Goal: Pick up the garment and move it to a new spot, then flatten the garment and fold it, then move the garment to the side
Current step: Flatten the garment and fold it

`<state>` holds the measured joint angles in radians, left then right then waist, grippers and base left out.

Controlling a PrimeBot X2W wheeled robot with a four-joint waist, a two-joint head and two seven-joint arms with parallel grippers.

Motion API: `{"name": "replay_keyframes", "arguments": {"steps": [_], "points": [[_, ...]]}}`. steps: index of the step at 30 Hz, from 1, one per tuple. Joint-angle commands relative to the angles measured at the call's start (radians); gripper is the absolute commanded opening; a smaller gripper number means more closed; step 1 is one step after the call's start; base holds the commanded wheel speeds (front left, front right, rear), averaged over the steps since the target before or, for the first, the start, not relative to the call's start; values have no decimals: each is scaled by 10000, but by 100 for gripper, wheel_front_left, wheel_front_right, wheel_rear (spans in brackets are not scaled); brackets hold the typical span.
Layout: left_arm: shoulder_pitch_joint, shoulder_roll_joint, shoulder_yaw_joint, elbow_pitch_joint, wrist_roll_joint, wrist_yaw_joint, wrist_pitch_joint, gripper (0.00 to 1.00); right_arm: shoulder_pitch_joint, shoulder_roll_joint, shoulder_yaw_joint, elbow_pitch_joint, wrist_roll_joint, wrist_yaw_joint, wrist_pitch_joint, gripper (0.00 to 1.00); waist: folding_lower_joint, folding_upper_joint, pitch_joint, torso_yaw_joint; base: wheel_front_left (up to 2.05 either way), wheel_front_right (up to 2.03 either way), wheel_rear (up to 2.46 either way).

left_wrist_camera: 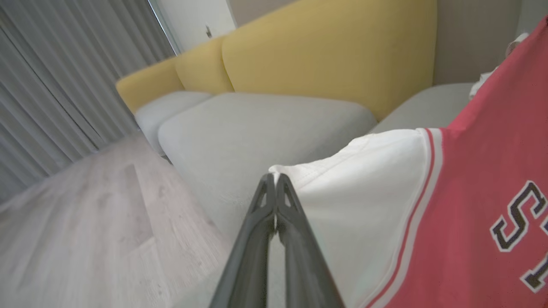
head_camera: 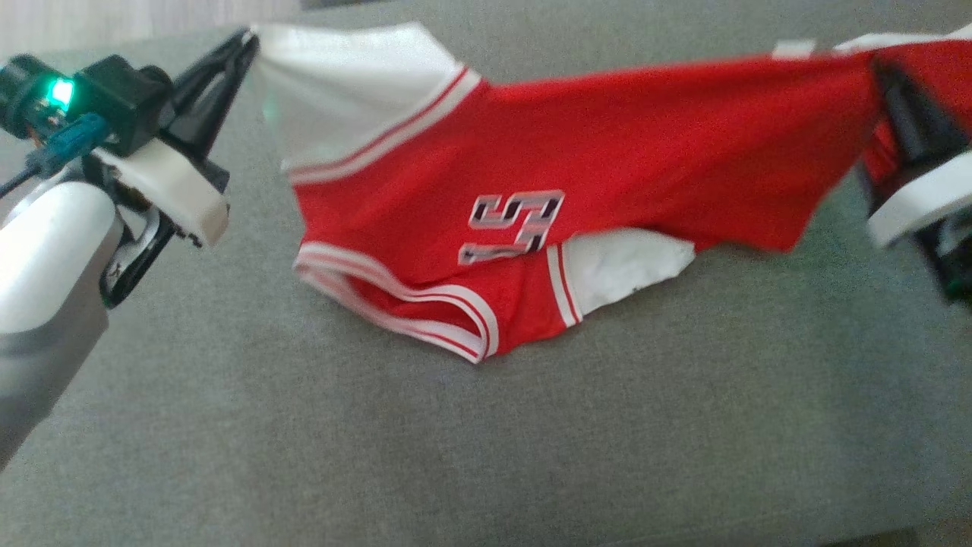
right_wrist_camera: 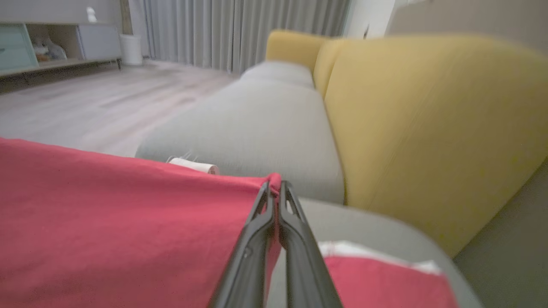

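The garment is a red jersey with white sleeves, white-and-red trim and a black number print, stretched between my two grippers above the grey cushion. Its lower part sags onto the cushion. At the upper left my left gripper is shut on a white sleeve corner; in the left wrist view the left gripper pinches the cloth at its fingertips. My right gripper at the upper right is shut on the red edge, and in the right wrist view the right gripper pinches red fabric.
The grey seat cushion spreads wide in front of the garment. A yellow sofa backrest rises behind the cushions. Beyond the cushion's far end lie wooden floor, grey curtains and a low shelf unit.
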<state>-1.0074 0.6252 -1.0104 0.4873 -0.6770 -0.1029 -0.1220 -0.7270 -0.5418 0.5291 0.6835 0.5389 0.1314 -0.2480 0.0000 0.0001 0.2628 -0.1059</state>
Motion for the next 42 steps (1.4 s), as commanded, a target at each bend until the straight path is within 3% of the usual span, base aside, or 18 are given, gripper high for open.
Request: {"name": "replay_keyframes", "arguments": {"steps": [1,12,24,27,32,37,42], "points": [[-772,580,645,-392,258,347,-537,0,-135,-554,-523,-958,-468,-7,-132,0,0,-1,-610,27,0,0,0],[-1175,915,1257,-1916,625,1151,-1148,0,-215,-1389,-2001,-3208,-1520,-7,288,0,0,-1,-1981,289,0,0,0],[-2191,2209,2200,-4089,705,1687,-738,0,-595,-1752,-3627,-5455,-2061,-7,1527,0,0,-1,-2568,364,0,0,0],[-2635,2309,2353,-4298,652,1572,-514,0,-915,-1820,-3503,-5705,-2292,-7,1751,0,0,-1,-2442,372,0,0,0],[-3430,2129,2070,-3897,817,1007,139,0,-1805,-1686,-2606,-5331,-2348,-7,2003,0,0,-1,-1802,466,0,0,0],[-4090,1665,1683,-2535,1140,511,335,0,-2940,-1221,-1736,-4246,-2211,-7,1926,0,0,-1,-690,678,0,0,0],[-5040,1033,1349,-769,1997,311,-368,0,-4161,-591,-1513,-2615,-2105,-7,1385,0,0,-1,260,929,0,0,0]]}}
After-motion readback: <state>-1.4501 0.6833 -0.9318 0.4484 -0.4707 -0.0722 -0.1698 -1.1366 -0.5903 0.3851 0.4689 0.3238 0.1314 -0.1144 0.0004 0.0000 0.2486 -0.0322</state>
